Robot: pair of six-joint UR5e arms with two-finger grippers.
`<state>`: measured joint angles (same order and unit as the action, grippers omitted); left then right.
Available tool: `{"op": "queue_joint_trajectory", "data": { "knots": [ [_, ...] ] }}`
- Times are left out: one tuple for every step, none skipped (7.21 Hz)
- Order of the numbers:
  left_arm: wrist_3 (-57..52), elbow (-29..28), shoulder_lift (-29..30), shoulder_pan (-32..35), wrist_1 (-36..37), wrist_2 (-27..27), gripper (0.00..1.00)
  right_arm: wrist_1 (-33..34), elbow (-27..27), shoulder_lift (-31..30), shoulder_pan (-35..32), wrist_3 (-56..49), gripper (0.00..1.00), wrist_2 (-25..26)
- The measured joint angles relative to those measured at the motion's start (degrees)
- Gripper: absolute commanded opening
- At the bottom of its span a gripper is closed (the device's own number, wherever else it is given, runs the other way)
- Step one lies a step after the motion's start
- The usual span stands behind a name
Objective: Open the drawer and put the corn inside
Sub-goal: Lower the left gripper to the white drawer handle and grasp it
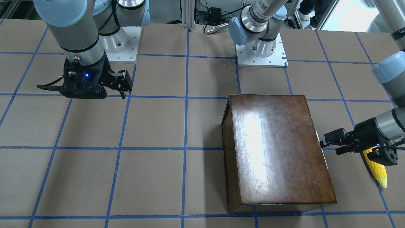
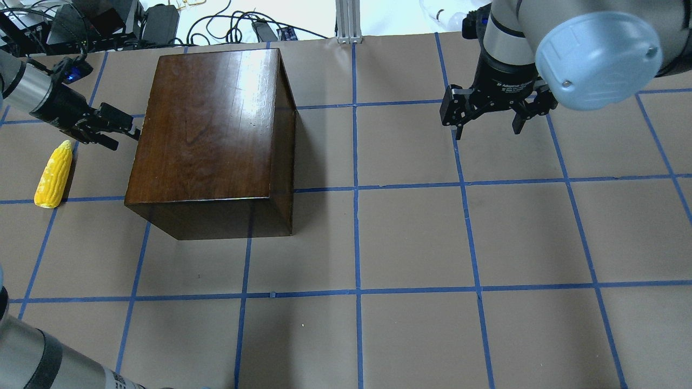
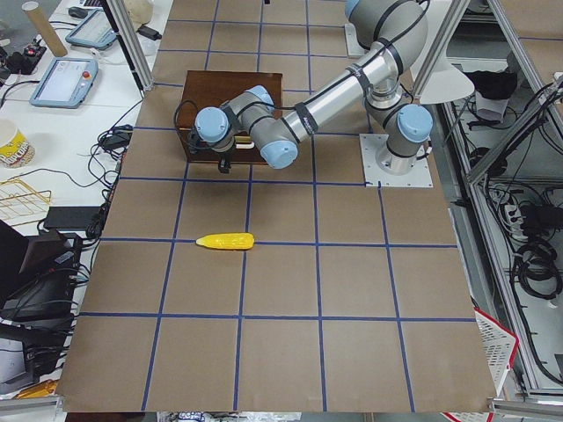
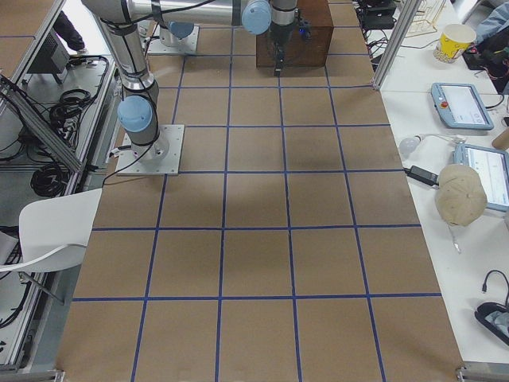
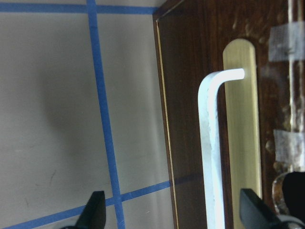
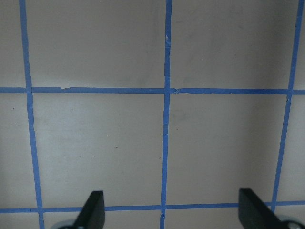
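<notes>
Where the surface [image 2: 411,243] lies nearest the robot, brown covering crossed by blue tape lines [image 2: 357,292] is shown. Farther out, on the robot's left, the corn [image 2: 54,174] is laid flat on the surface, its pointed end turned away from the robot. It is kept apart from the glossy dark-brown box [image 2: 211,124] beside it. The drawer [image 5: 190,143] is seated in the box end that faces the corn, and its worn front panel is fitted with a pale bar handle [image 5: 209,143] over a brass plate [image 5: 243,143]. Just beyond the corn, the left end effector [image 2: 124,136] is pointed steeply down and aimed at that panel. Its fingertips [image 5: 94,210] are spread apart, and the handle is framed between them; whether the handle is touched cannot be told. Well apart, on the robot's right, the right end effector [image 2: 486,132] is pointed downward above the surface, fingers likewise spread over bare covering. Beyond the far edge, cables [image 2: 238,21] are seen.
</notes>
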<state>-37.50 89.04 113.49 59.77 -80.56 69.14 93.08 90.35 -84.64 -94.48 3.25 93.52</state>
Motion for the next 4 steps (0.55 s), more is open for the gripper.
{"op": "queue_joint_trajectory", "data": {
  "knots": [
    [0.0,0.2,0.1,0.0,0.0,0.1,1.00,0.0,0.0,0.0,0.0,0.0,1.00,0.0],
    [0.0,0.3,0.4,0.0,-0.1,0.1,1.00,0.0,0.0,0.0,0.0,0.0,1.00,0.0],
    [0.0,0.4,0.7,0.0,-0.1,0.2,1.00,0.0,0.0,0.0,0.0,0.0,1.00,0.0],
    [0.0,0.5,1.1,0.0,-0.1,0.2,1.00,0.0,0.0,0.0,0.0,0.0,1.00,0.0]
  ]
}}
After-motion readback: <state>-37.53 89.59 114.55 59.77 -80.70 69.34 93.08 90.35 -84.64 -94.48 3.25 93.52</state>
